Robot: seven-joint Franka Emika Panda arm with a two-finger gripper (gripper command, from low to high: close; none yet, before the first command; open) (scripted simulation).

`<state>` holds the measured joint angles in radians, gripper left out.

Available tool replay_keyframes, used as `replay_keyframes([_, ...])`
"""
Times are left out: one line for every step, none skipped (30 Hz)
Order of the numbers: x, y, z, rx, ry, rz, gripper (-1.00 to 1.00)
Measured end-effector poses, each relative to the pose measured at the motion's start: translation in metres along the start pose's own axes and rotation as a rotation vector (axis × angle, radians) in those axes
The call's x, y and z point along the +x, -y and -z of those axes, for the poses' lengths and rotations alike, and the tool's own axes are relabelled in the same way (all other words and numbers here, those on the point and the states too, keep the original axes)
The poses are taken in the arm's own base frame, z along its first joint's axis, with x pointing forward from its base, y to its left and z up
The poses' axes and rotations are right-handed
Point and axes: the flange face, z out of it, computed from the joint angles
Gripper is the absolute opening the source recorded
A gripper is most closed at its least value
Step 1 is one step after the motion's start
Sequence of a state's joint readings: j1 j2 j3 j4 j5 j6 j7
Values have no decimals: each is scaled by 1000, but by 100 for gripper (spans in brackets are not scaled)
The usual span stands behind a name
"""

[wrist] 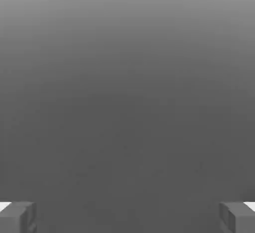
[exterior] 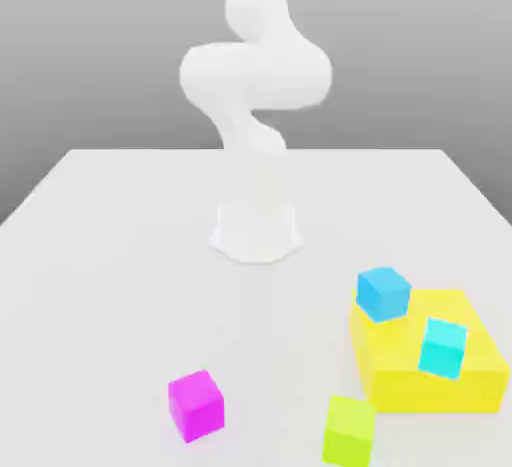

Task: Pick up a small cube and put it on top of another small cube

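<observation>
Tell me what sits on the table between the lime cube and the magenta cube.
Nothing: in the exterior view, the stretch of white table between the lime cube and the magenta cube is bare.

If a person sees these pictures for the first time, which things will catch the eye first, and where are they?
The bright blocks on the pale table stand out first: a large flat yellow block at the exterior view's right, with a blue cube and a cyan cube on it. Nearer the front edge, a magenta cube and a lime cube sit apart. Behind them rises the white arm; the hand view shows its gripper open.
</observation>
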<state>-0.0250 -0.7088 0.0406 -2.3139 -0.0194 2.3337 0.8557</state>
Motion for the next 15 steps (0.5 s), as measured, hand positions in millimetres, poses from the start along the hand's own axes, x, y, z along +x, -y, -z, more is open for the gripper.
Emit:
replay_keyframes([-4,3,-21,-30,13,-8,0])
replay_keyframes([-9,5,-42,-58,25,-15,0])
replay_keyframes([-14,6,-62,-85,37,-23,0])
replay_keyframes([-19,6,-82,-112,49,-30,0])
replay_keyframes([-25,6,-101,-137,62,-37,0])
replay_keyframes([-31,5,-120,-163,75,-44,0])
replay_keyframes([-37,3,-139,-187,89,-50,0])
replay_keyframes([-44,1,-158,-211,103,-57,0])
replay_keyframes([-52,-1,-176,-234,117,-64,0])
replay_keyframes([-60,-5,-194,-257,132,-71,0])
replay_keyframes([-68,-8,-211,-280,147,-78,0])
replay_keyframes([-77,-13,-228,-301,162,-85,0])
replay_keyframes([-86,-17,-244,-323,179,-92,0])
replay_keyframes([-96,-22,-260,-344,195,-99,0])
replay_keyframes([-106,-28,-276,-364,212,-107,0])
